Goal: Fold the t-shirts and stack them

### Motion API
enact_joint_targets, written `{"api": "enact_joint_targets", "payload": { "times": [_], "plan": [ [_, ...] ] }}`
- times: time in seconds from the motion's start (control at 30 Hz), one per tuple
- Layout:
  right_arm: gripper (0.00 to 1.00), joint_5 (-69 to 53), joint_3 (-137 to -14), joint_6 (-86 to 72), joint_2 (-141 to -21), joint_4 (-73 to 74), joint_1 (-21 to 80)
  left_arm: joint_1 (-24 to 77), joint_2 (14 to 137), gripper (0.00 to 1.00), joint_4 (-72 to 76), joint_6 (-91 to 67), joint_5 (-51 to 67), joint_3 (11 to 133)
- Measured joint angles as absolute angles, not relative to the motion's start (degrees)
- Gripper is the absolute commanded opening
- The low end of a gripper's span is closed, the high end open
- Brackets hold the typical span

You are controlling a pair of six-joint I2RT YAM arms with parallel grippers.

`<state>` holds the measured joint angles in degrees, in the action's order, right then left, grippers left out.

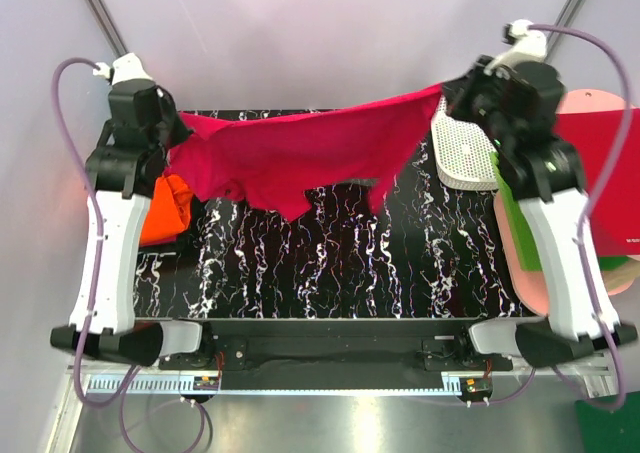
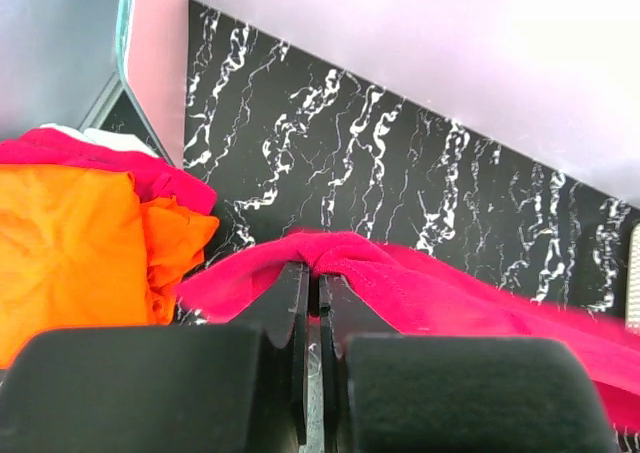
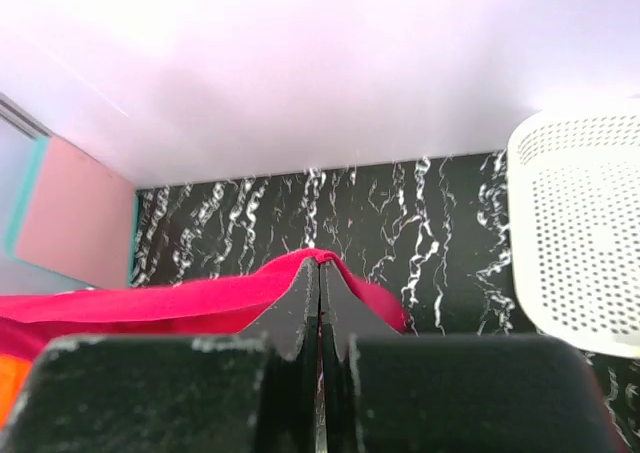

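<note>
A crimson-pink t-shirt hangs stretched in the air above the black marbled table, spanning from arm to arm. My left gripper is shut on its left end. At the other end my right gripper is shut on the shirt's cloth. Both grippers are visible at the arms' ends in the top view. An orange t-shirt lies bunched at the table's left edge, with more red cloth behind it; it shows large in the left wrist view.
A white perforated basket stands at the back right of the table. Beyond the right edge lie a red board, a green board and a pink board. A pale wall rises behind the table.
</note>
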<state>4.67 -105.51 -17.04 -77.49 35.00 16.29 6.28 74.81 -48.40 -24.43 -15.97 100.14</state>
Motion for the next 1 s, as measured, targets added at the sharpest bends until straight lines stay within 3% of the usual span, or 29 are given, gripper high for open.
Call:
{"api": "enact_joint_targets", "payload": {
  "times": [0.33, 0.57, 0.8, 1.0],
  "plan": [
    [0.0, 4.2, -106.4, -16.9, -63.5, 44.9, 16.4, 7.9, 62.2, 0.0, -50.1, -20.8, -17.8, 105.8],
    [0.0, 4.4, -107.3, -16.2, -61.3, 46.8, 16.4, 11.5, 63.3, 0.0, -47.9, -17.5, -17.5, 117.6],
    [0.0, 11.9, -101.6, -14.3, -65.7, 40.7, 16.4, 8.5, 75.6, 0.0, -45.9, -18.7, -10.3, 120.0],
    [0.0, 12.6, -97.3, -14.5, -84.4, 33.3, 14.7, 3.1, 100.1, 0.0, -47.8, -21.5, 3.0, 121.2]
  ]
}}
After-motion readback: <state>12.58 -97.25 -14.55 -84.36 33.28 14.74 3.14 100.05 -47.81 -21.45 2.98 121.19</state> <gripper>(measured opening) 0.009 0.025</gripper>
